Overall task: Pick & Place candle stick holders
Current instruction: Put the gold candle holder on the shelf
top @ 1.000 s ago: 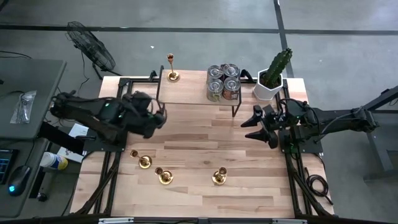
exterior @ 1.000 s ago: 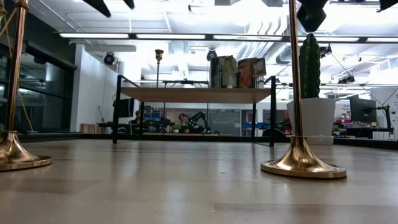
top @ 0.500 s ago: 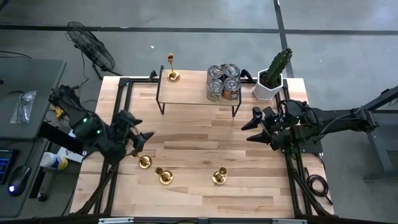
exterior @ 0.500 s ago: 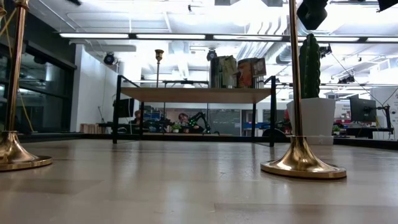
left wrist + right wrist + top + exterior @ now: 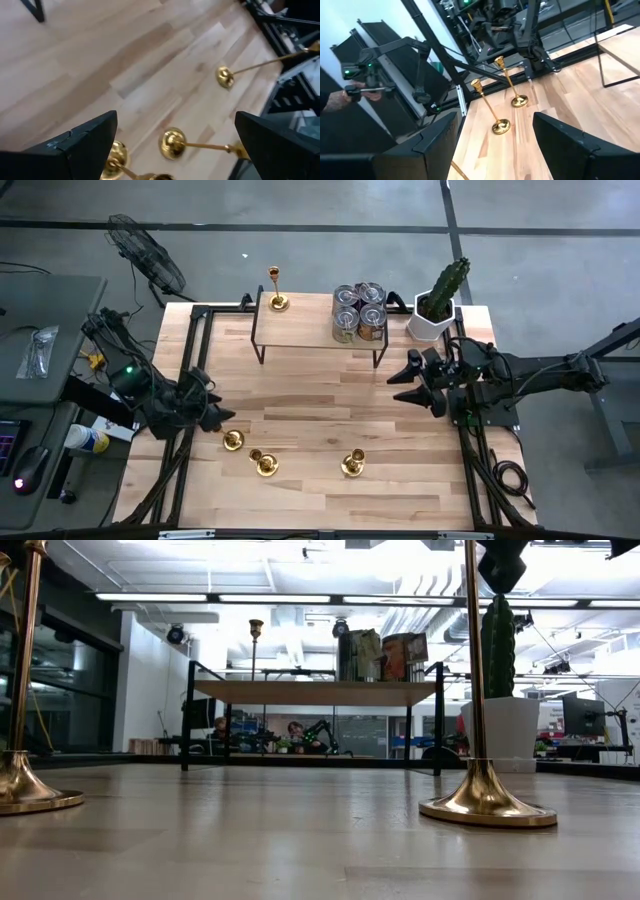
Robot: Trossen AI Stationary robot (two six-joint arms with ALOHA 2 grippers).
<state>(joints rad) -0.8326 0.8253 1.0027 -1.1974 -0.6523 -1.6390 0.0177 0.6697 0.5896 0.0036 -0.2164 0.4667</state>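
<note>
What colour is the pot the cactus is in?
White pot, clearest in the high view.

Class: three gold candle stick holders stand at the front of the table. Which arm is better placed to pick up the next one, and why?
Probably the left. Its open left claw hovers right beside the leftmost candle stick holder, while the right claw waits at the table's right edge, farther from the left two.

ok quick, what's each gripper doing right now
left gripper: jaws open, holding nothing, beside the leftmost candle stick holder.
right gripper: jaws open, holding nothing, waiting at the table's right side.
</note>
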